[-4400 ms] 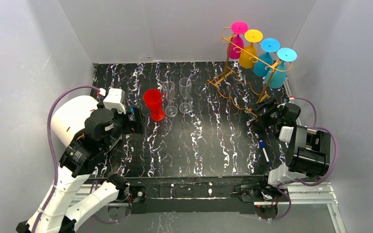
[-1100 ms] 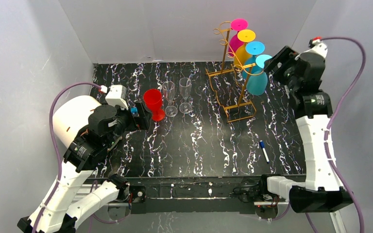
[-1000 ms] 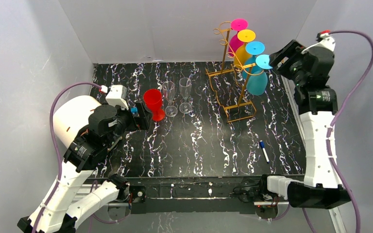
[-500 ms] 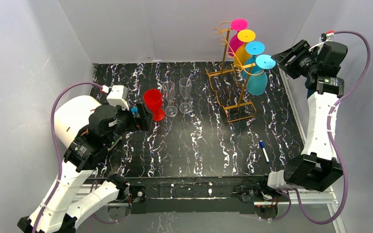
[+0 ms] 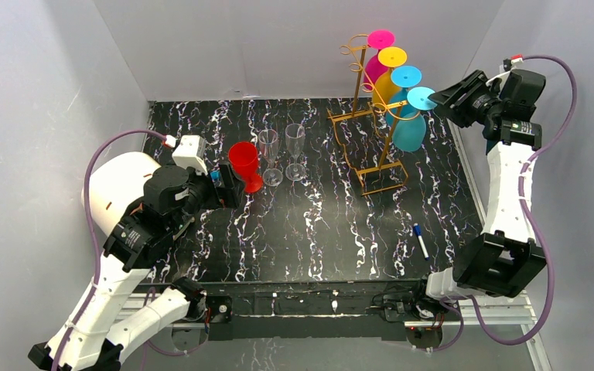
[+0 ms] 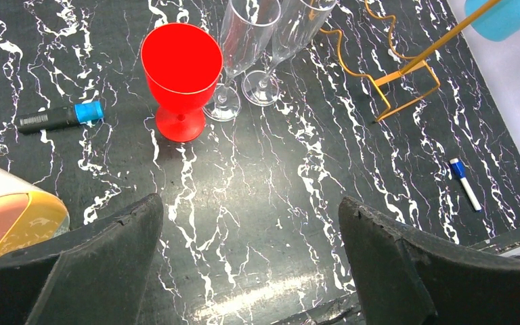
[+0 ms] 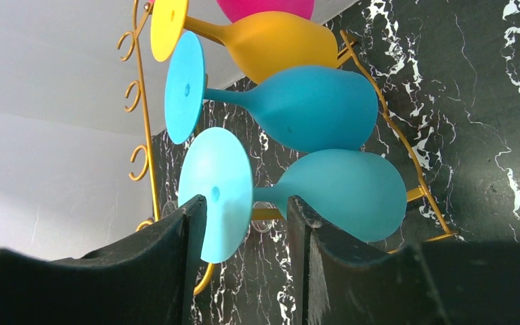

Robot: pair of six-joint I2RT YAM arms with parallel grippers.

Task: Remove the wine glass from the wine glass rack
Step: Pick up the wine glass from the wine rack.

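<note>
I'm at the grasp step. The teal wine glass [image 7: 342, 193] hangs upside down at the near end of the gold wine glass rack [image 7: 140, 95], far right on the table. The right gripper [image 7: 247, 202] is about half open, its fingers [image 7: 176, 250] straddling the glass's foot [image 7: 215, 183] and stem. I can't tell whether they touch it. Next I judge I must clamp, then slide the glass out of its open hook. The left gripper [image 6: 250, 203] gapes wide, empty.
</note>
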